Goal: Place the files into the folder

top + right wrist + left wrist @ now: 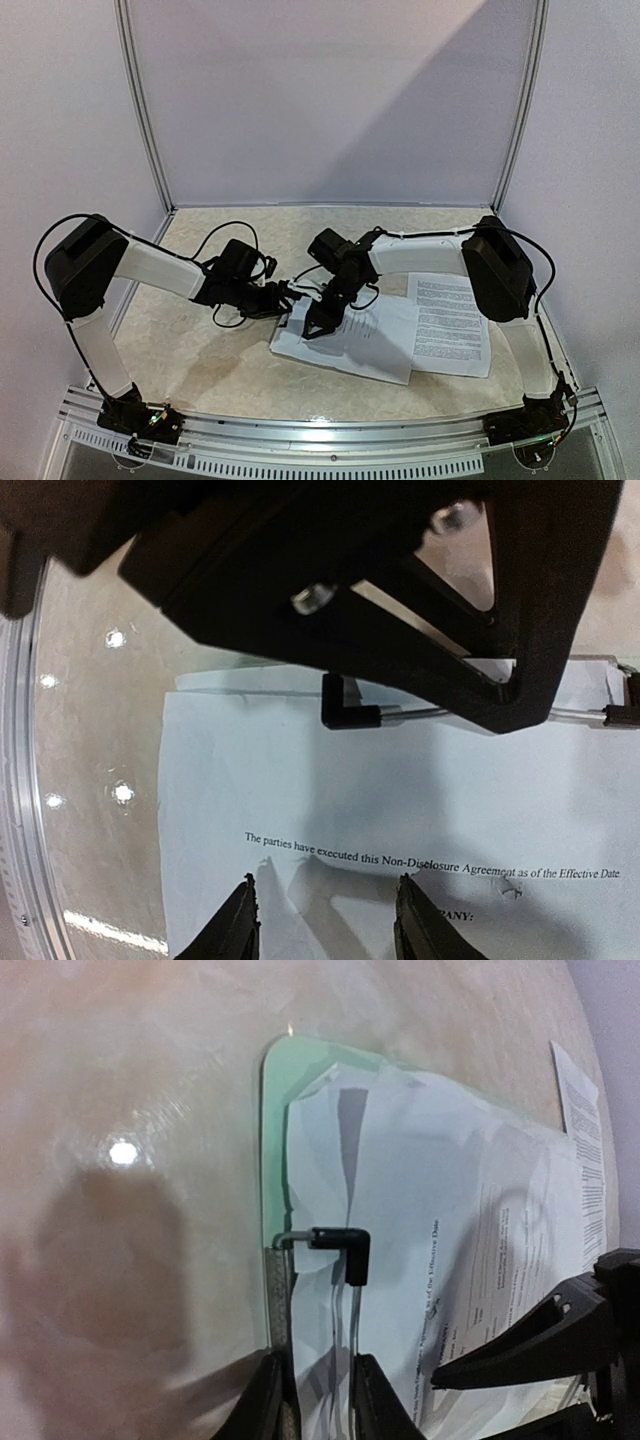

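Crumpled files (365, 345) lie on the green folder (271, 1110), lower centre of the top view. The left gripper (318, 1405) pinches its black clip (342, 1245). The right gripper (325, 920), fingers spread, hangs over the sheets. One loose sheet (450, 325) lies to the right on the beige table (200, 350), with pale walls (320, 100) behind.

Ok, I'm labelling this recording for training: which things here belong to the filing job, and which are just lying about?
Job: green folder, its clip, files on it, loose file beside it, left gripper, right gripper.
Just there: table, frame rail, white walls.
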You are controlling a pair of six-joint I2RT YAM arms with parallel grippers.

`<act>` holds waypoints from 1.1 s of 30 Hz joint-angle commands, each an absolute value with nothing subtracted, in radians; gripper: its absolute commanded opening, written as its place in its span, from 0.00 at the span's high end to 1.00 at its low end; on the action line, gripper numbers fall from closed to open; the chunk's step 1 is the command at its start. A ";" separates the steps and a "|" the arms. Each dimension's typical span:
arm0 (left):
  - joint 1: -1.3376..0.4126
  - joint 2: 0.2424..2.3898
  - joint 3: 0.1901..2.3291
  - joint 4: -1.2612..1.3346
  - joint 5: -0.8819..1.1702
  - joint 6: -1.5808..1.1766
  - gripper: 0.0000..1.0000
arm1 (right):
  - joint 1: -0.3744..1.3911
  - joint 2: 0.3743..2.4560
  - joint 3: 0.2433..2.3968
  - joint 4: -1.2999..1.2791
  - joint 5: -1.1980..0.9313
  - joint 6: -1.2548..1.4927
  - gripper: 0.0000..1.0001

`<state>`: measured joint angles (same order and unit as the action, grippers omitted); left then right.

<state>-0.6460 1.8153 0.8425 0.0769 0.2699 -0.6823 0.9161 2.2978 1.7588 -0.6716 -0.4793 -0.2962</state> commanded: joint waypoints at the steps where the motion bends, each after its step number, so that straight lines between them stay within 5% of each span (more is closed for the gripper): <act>1: -0.698 1.869 0.802 -0.025 0.271 -0.663 1.00 | 0.943 2.349 1.742 -0.634 -0.404 -0.345 0.54; 18: -0.698 1.856 0.792 -0.024 0.256 -0.663 1.00 | 0.941 2.410 1.835 -0.718 -0.498 -0.290 0.54; 33: -0.698 1.877 0.796 -0.034 0.249 -0.666 1.00 | 0.916 2.197 1.780 -0.669 -0.417 -0.354 0.48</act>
